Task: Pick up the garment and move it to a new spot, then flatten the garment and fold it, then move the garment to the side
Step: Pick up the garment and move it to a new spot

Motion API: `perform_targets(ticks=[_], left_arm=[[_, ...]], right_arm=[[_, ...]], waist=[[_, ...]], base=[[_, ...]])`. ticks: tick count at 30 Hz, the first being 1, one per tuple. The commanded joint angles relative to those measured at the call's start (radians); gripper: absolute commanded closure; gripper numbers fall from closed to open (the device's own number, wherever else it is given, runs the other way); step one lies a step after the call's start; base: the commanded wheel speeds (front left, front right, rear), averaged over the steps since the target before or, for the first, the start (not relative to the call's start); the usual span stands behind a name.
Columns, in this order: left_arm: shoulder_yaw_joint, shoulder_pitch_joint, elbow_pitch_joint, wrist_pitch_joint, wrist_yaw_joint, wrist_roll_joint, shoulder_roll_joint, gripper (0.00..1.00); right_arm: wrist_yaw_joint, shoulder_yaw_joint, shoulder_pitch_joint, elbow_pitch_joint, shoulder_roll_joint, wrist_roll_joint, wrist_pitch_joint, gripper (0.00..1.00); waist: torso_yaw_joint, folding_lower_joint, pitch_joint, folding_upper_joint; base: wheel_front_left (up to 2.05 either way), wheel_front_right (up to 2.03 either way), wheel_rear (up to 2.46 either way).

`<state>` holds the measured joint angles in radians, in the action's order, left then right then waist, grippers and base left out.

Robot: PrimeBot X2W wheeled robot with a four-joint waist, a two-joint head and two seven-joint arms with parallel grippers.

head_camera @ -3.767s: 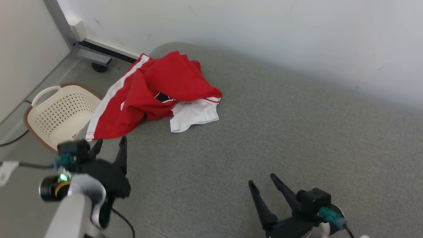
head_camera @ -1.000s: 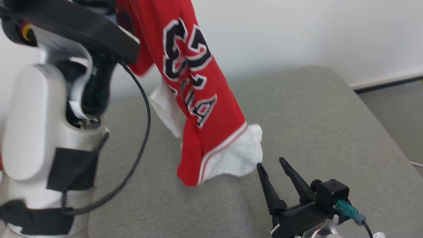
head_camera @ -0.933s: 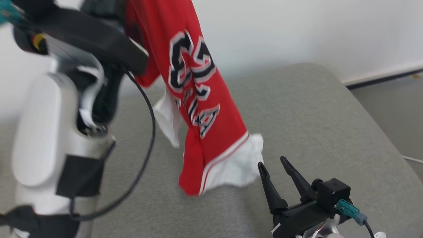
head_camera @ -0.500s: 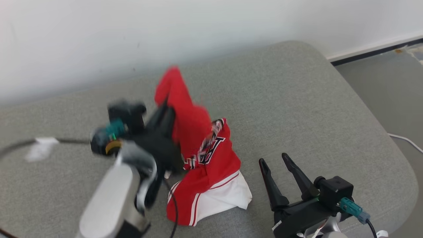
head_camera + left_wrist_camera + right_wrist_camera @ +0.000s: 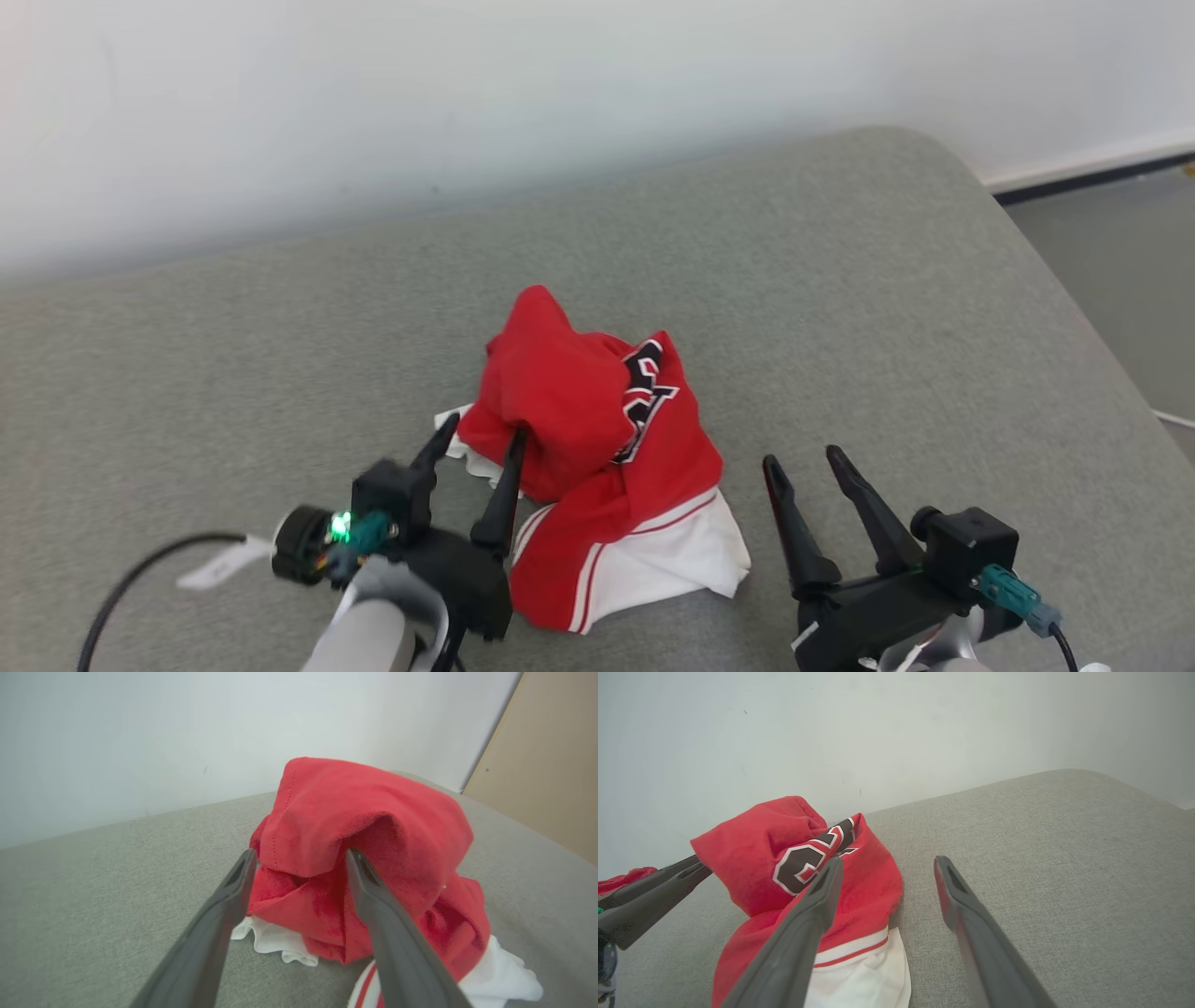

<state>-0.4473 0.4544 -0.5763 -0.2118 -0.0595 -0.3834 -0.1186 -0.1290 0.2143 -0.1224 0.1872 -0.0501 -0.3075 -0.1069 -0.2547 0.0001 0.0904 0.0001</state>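
Note:
The garment (image 5: 597,439) is a red jersey with black-and-white lettering and a white lining. It lies in a crumpled heap on the grey cushion (image 5: 840,280), near the front middle. My left gripper (image 5: 483,431) is open at the heap's left side, its fingertips touching the red cloth. In the left wrist view the garment (image 5: 364,812) bulges just past the left gripper (image 5: 301,854), and one fold lies over the right fingertip. My right gripper (image 5: 803,457) stands open just right of the heap, with nothing in it. The right wrist view shows the garment (image 5: 784,844) left of the right gripper (image 5: 888,861).
A pale wall (image 5: 560,112) runs along the cushion's far edge. The cushion's rounded right corner drops to a grey floor (image 5: 1120,271) with a dark baseboard and a white cable (image 5: 1172,417). Bare cushion extends left, behind and right of the heap.
My left gripper brought the hanging garment down onto the cushion and opened, and the garment collapsed into a heap. The head camera shifted too. The right gripper stayed open.

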Motion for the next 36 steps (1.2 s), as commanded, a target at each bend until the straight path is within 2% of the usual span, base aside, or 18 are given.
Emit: perform_targets(ticks=[1, 5, 8, 12, 17, 23, 29, 36], left_arm=[[-0.002, -0.037, 0.012, -0.021, 0.011, 0.013, -0.009, 0.00], [0.036, -0.122, 0.104, -0.050, 0.054, 0.027, -0.025, 0.00], [0.096, -0.197, 0.234, -0.054, 0.075, 0.028, -0.026, 0.00], [0.165, -0.298, 0.357, -0.052, 0.075, 0.044, -0.022, 0.00], [0.287, -0.429, 0.507, -0.053, 0.047, 0.068, 0.002, 0.00], [0.397, -0.547, 0.554, -0.053, -0.003, 0.103, 0.017, 0.00], [0.461, -0.643, 0.560, -0.053, -0.004, 0.154, 0.027, 0.00], [0.496, -0.667, 0.552, -0.053, -0.025, 0.181, 0.039, 0.00]], right_arm=[[-0.003, -0.016, 0.014, 0.011, 0.000, 0.006, -0.008, 0.00], [-0.003, -0.052, 0.031, 0.023, -0.001, 0.004, -0.031, 0.00], [-0.003, -0.080, 0.045, 0.030, 0.000, -0.002, -0.060, 0.00], [-0.004, -0.099, 0.055, 0.039, -0.001, -0.003, -0.090, 0.00], [-0.003, -0.122, 0.086, 0.052, -0.001, 0.014, -0.122, 0.00], [-0.003, -0.177, 0.124, 0.047, -0.001, 0.061, -0.150, 0.00], [-0.003, -0.197, 0.147, 0.064, -0.001, 0.115, -0.157, 0.00], [-0.003, -0.209, 0.158, 0.082, 0.000, 0.131, -0.157, 0.00]], waist=[[0.043, -0.0001, -0.039, -0.0001], [0.085, -0.0001, -0.070, -0.0001], [0.116, -0.0001, -0.085, -0.0001], [0.148, -0.0001, -0.098, -0.0001], [0.201, -0.0001, -0.115, -0.0001], [0.238, -0.0001, -0.127, -0.0001], [0.242, -0.0001, -0.126, -0.0001], [0.239, -0.0001, -0.120, -0.0001]], base=[[0.00, 0.00, 0.00], [0.00, 0.00, 0.00], [0.00, 0.00, 0.00], [0.00, 0.00, 0.00], [0.00, 0.00, 0.00], [0.00, 0.00, 0.00], [0.00, 0.00, 0.00], [0.00, 0.00, 0.00]])
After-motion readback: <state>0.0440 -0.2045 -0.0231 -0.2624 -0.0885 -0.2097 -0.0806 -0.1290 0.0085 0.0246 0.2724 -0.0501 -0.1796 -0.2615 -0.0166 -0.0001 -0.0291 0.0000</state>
